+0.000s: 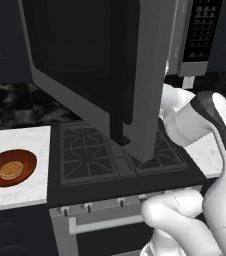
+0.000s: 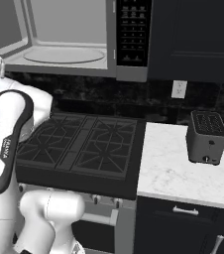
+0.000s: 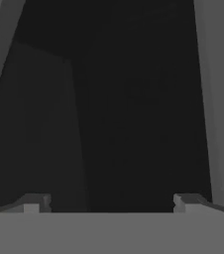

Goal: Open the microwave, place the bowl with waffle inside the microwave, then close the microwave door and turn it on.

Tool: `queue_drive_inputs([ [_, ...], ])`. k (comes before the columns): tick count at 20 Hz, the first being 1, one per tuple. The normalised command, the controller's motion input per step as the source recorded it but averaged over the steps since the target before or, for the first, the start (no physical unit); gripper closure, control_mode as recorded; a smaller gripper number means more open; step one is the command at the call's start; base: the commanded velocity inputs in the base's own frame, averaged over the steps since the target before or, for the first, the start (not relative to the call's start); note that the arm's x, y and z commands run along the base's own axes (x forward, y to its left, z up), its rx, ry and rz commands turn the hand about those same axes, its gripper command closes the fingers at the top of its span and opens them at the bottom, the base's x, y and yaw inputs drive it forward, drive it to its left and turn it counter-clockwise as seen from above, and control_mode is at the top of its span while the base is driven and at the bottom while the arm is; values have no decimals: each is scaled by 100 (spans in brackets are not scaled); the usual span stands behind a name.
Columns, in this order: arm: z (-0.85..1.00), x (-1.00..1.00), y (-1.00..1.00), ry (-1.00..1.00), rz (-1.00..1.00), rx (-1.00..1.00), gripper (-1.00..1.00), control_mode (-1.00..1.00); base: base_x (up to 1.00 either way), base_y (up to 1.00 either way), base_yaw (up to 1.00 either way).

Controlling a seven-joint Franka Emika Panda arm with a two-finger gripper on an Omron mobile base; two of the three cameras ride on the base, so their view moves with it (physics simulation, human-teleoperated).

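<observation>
The microwave (image 2: 64,42) is mounted above the stove (image 2: 84,146), with its button panel (image 2: 132,32) at the right. The microwave door (image 1: 92,65) is swung out over the stove. The bowl (image 1: 10,167), with the waffle (image 1: 11,170) in it, is set on the counter (image 1: 20,142) left of the stove. The toaster (image 2: 206,137) is placed on the counter to the right.

Glossy white rounded arm (image 1: 212,210), black joint bands, small lettering.

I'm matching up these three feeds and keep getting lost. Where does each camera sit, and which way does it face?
Left base view: behind the arm's left, looking over the stove at the open microwave door; white arm lower right.
Right base view: behind its right, facing microwave and toaster; arm lower left.
Hand view: on the hand, facing dark door glass; open gripper at bottom.
Both base views share stove and microwave.
</observation>
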Motion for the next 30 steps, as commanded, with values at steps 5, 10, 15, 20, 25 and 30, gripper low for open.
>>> queue_drive_inputs([
  [5, 0, 21, 100, 0, 31, 0, -100, -100, 0, 0, 0],
  [10, 0, 24, 100, 0, 26, -3, -100, -100, 0, 0, 0],
  [15, 0, 39, 98, -4, 4, -22, -100, -100, 0, 0, 0],
  [20, 0, 13, 62, -9, -7, -17, -100, -100, 0, 0, 0],
  [25, 0, -12, -5, -10, -12, -2, -100, -100, 0, 0, 0],
  [30, 0, -27, -50, -2, -5, 0, -100, -100, 0, 0, 0],
])
